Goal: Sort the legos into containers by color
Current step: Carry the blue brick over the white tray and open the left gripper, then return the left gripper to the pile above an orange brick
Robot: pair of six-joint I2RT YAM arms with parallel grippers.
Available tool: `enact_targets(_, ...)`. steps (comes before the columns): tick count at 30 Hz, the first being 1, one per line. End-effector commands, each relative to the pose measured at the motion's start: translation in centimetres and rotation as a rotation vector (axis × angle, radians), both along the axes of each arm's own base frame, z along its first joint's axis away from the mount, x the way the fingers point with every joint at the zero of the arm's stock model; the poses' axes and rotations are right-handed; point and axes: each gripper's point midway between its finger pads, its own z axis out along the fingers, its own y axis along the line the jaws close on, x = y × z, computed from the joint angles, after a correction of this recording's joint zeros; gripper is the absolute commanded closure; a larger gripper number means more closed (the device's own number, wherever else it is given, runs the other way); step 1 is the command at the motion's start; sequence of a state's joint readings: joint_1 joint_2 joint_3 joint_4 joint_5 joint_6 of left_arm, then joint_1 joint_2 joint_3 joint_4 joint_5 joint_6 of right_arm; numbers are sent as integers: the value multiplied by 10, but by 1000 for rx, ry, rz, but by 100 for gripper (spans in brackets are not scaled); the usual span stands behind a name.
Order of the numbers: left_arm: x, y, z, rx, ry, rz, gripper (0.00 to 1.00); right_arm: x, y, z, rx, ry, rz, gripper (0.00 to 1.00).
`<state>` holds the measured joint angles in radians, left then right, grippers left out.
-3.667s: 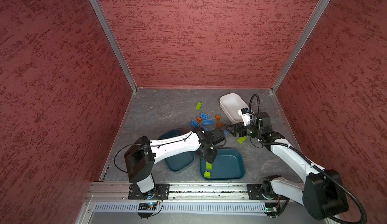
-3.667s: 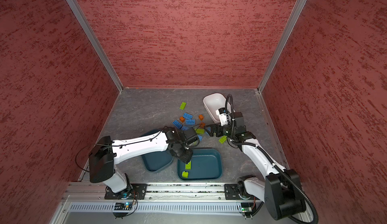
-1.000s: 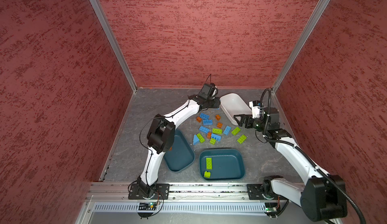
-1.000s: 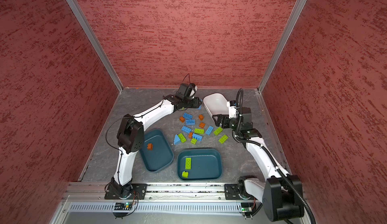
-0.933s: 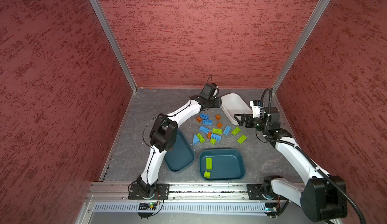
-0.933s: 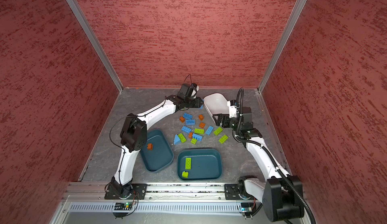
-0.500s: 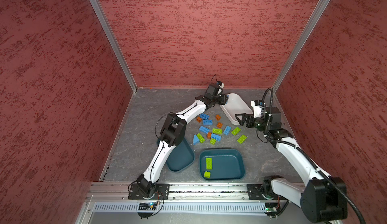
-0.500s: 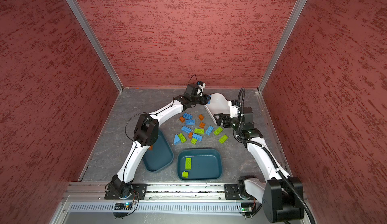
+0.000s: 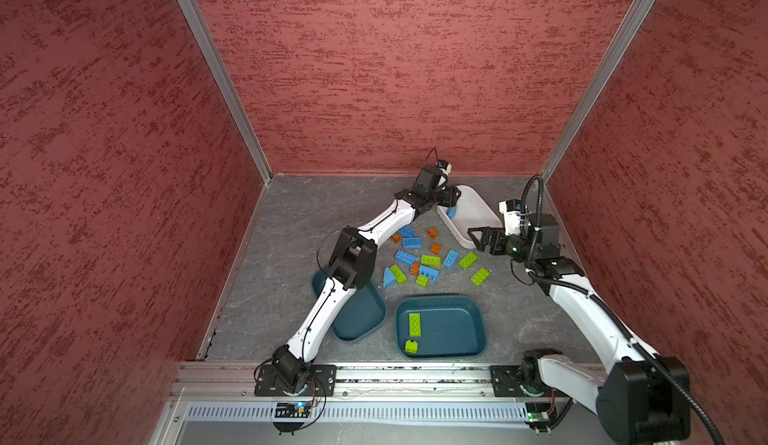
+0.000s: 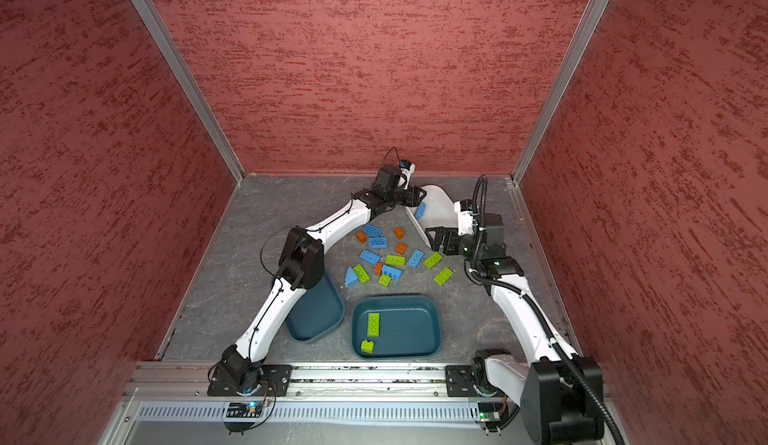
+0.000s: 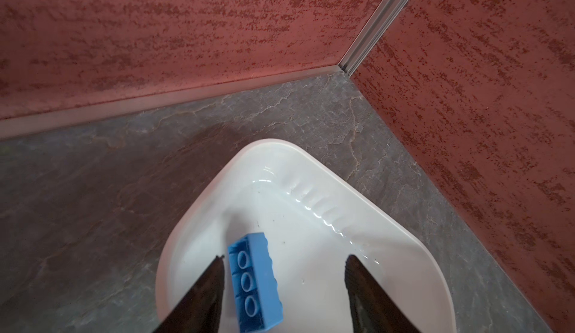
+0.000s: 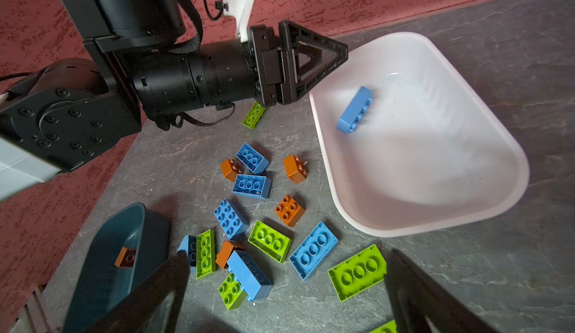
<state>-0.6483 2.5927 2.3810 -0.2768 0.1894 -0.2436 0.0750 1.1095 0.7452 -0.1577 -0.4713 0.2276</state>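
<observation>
Three tubs are standing on the grey worktop: a white tub near the far right corner and two teal ones close to the near edge. One blue brick is lying on its side inside the white tub, close to the tub's wall on the side of the left edge, with its hollow underside turned toward the left wrist camera. The left gripper is being held just above this part of the tub with its jaws apart. The brick is lying just beside one finger and well away from the other, so nothing is being clamped. The right gripper is being held over the worktop beside the near end of the white tub, its jaws spread wide with nothing between them. The loose legos, in blue, lime green and orange-brown, are lying scattered in the middle of the worktop, between the white tub and the teal ones. A blue wedge is lying at the side of this group nearest the left edge. Two lime green bricks are lying in the teal tub at the middle of the near edge. One orange-brown brick is lying in the other teal tub, which is being partly covered by the left arm in both top views.
</observation>
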Motion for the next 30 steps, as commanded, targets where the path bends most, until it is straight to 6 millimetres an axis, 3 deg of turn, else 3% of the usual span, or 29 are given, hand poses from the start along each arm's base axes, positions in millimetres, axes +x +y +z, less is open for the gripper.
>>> enact_targets(1,-12,11,29,59,-30,-9,31,1,2,15,0,-42,25,1)
enact_targets(5,-35,34,31,151,25,5,27,-3,6,14,3,-38,54,1)
enact_targets(9,-62,72,26,263,100,103,26,-7,10,13,11,-28,88,1)
enact_targets(15,-104,131,11,363,215,252,25,-10,17,10,36,-15,127,1)
enact_targets(20,-135,168,-3,431,310,335,24,-12,23,5,66,5,158,1)
enact_targets(26,-163,194,-28,453,437,433,24,-13,27,0,96,18,174,1)
enact_targets(30,-160,197,-41,447,459,455,24,-12,29,-3,109,26,182,2)
